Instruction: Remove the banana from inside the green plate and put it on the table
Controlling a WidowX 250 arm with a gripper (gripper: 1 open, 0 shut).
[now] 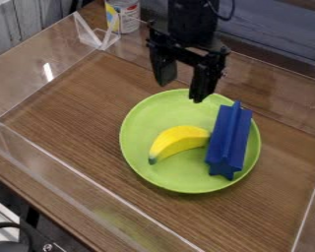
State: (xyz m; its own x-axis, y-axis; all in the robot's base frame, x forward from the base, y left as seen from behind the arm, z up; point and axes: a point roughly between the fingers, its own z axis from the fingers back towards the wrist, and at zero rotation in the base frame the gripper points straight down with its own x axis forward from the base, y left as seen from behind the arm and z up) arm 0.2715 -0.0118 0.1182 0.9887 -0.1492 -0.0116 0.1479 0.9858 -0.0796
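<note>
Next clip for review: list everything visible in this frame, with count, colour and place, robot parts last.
green plate: one, lime green, middle of the table.
banana: one, yellow, lying in the plate, left of the blue block.
blue block: one, blue, ridged, long, lying in the plate's right part, one end over the far rim.
table: one, brown wood grain, under everything.
clear walls: transparent, bordering the table.
bottle: one, white and yellow, only partly visible, beyond the far left wall.
gripper: one, black, open, pointing down, above the plate's far edge, holding nothing.
</note>
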